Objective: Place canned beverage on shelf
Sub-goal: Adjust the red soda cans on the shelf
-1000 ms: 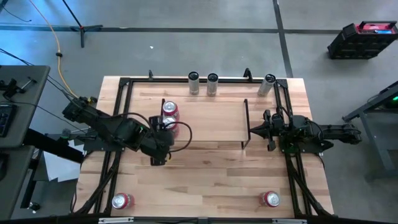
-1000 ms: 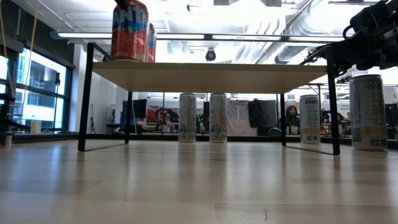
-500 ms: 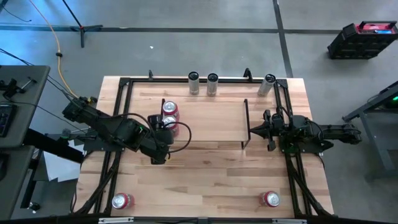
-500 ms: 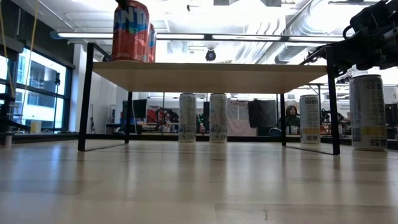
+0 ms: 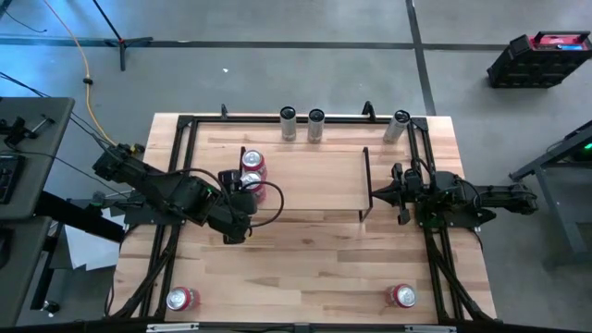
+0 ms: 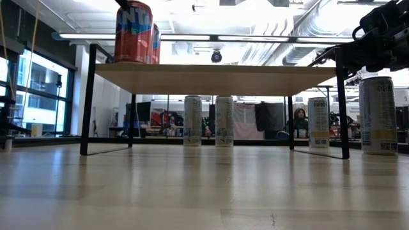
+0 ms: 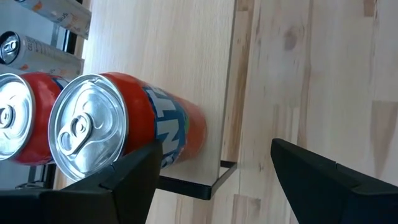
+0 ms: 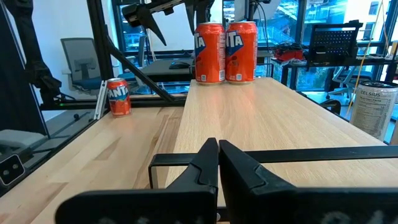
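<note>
Two orange Fanta cans stand side by side, touching or nearly so, at the left end of the shelf (image 5: 314,180), just inside its end rail. The nearer can (image 7: 118,127) is upright on the light board close to the front-left corner, with the second can (image 5: 252,164) behind it toward the back edge.

The left gripper (image 5: 239,205) hangs by the nearer can with its fingers spread wide. The right gripper (image 8: 217,163) waits off the shelf's right end rail, fingers pressed together on nothing.

I'd judge the can rigid but thin-walled, smooth and a bit slippery, moderately heavy if full. It is best gripped across the middle of its cylinder, squeezed gently to avoid denting or tipping.
</note>
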You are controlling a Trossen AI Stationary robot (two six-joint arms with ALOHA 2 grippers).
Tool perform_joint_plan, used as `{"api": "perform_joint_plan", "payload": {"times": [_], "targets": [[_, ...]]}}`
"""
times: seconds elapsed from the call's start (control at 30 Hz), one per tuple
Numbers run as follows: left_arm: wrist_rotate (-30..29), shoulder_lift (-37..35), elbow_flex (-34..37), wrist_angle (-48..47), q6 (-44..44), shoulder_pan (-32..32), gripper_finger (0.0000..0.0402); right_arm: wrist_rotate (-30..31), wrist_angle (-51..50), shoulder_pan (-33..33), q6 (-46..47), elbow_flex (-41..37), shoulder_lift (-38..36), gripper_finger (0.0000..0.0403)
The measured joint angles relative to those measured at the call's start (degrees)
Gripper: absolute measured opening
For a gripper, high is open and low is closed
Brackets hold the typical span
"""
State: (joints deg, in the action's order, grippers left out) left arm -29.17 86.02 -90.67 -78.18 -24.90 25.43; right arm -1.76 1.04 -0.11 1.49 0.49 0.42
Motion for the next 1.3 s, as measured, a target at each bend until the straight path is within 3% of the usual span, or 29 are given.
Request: {"api": "perform_joint_plan", "payload": {"times": [0.43, 1.3], "targets": [[1.0, 0.0, -2.3, 1.8, -2.1, 1.9, 0.0294, 0.0, 0.0, 0.0, 0.0, 0.0, 0.0, 0.0], [-3.9, 0.0, -1.9, -0.5, -1.5, 0.0, 0.0294, 0.0, 0.0, 0.0, 0.0, 0.0, 0.0, 0.0]]}}
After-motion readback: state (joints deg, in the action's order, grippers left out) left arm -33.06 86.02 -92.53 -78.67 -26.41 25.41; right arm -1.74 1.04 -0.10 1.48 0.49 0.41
